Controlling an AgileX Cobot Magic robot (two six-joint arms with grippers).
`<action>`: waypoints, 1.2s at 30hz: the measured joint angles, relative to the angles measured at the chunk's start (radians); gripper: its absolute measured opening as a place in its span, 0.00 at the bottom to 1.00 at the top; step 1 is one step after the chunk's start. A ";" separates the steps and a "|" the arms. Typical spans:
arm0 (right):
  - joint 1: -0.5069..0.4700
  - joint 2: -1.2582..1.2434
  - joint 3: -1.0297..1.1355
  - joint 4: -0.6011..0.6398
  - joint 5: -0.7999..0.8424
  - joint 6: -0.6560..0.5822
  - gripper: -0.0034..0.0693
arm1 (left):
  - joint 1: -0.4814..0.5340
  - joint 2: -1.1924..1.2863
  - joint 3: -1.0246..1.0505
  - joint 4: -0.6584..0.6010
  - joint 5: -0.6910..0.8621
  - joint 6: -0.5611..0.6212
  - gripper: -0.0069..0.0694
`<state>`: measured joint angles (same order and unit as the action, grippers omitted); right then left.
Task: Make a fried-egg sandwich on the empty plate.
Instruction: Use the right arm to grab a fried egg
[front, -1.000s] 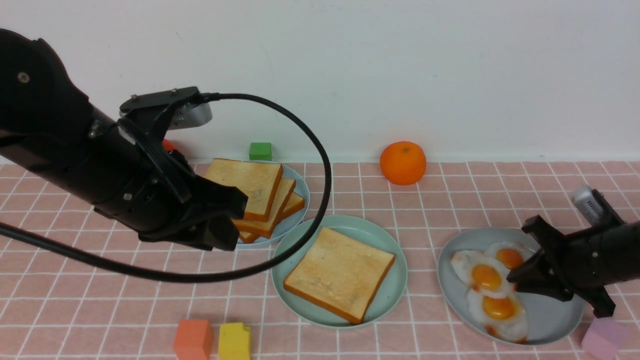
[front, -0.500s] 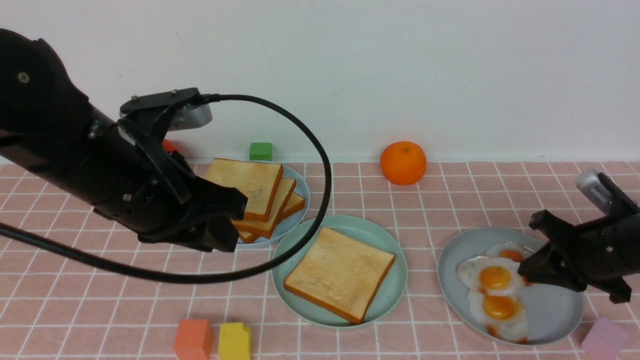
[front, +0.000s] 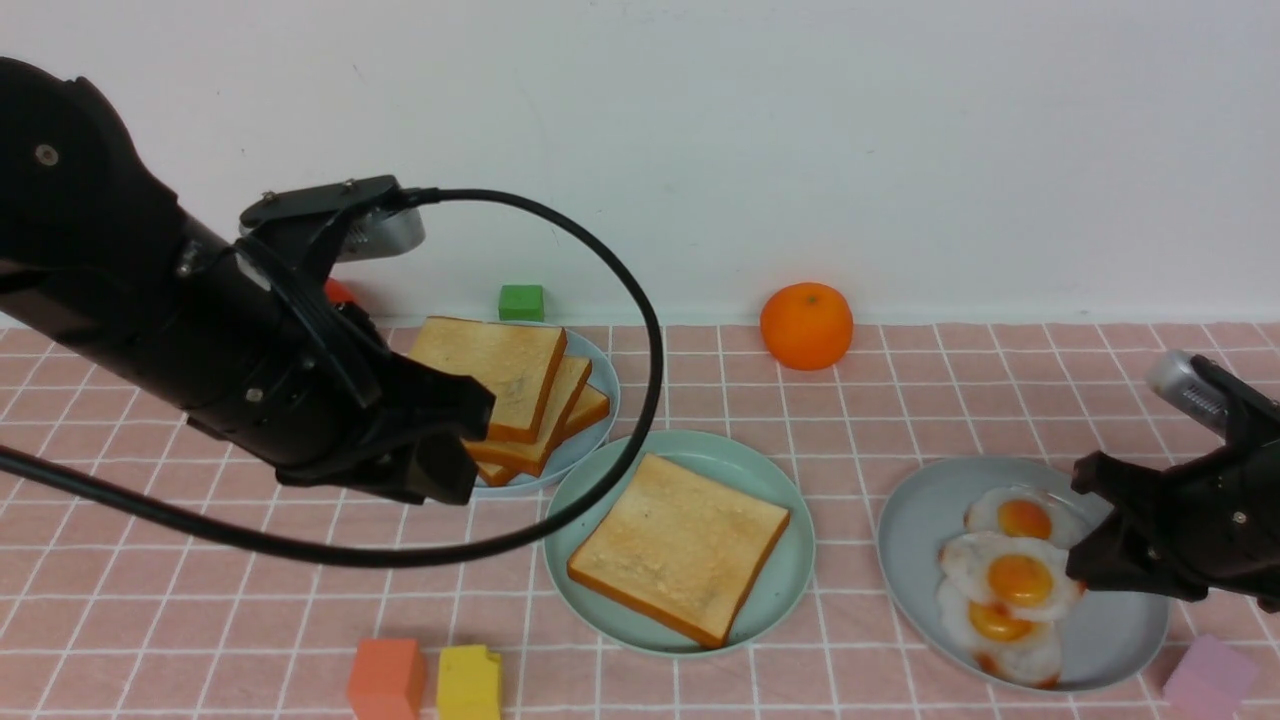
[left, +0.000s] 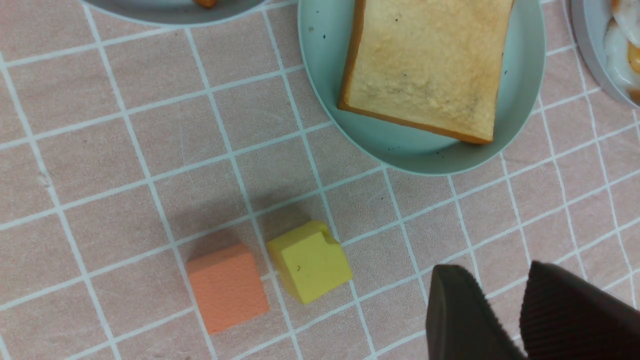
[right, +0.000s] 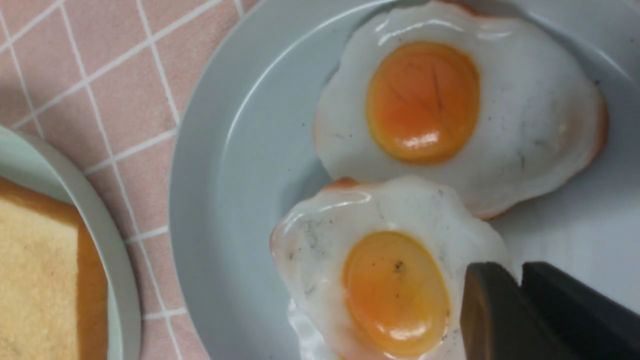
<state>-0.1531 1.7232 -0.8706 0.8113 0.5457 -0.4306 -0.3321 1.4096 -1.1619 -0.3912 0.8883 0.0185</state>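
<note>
The mint-green plate (front: 785, 600) sits at the centre and holds one golden toast slice (front: 680, 545); both also show in the left wrist view, plate (left: 415, 155) and toast (left: 425, 65). Three fried eggs lie on the grey-blue plate (front: 915, 500) at the right. My right gripper (front: 1075, 572) is shut on the white edge of the middle fried egg (front: 1015, 578), which overlaps the other two. In the right wrist view the gripper (right: 517, 272) pinches that egg (right: 390, 290) beside another egg (right: 425, 100). My left gripper (front: 445, 470) hovers open and empty (left: 492, 275) left of the mint plate.
A pile of toast slices (front: 500, 375) rests on a pale-blue plate (front: 603, 400) behind the left gripper. An orange (front: 806, 325) and a green cube (front: 521, 301) stand by the wall. An orange cube (front: 386, 678), a yellow block (front: 468, 682) and a pink block (front: 1208, 675) sit at the front.
My right gripper has drawn back to the right, dragging the gripped egg with it over the other two. The left arm has not moved.
</note>
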 joint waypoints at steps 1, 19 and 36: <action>0.000 0.000 0.000 0.000 0.000 0.003 0.20 | 0.000 0.000 0.000 0.000 0.000 0.000 0.40; 0.000 0.027 0.000 0.008 -0.002 -0.009 0.54 | 0.000 0.000 0.000 0.000 0.011 0.000 0.40; -0.002 0.079 -0.002 0.191 0.008 -0.105 0.25 | 0.000 0.000 0.000 0.000 0.029 0.000 0.40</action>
<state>-0.1551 1.8026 -0.8724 1.0020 0.5538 -0.5360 -0.3321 1.4096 -1.1619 -0.3912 0.9176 0.0185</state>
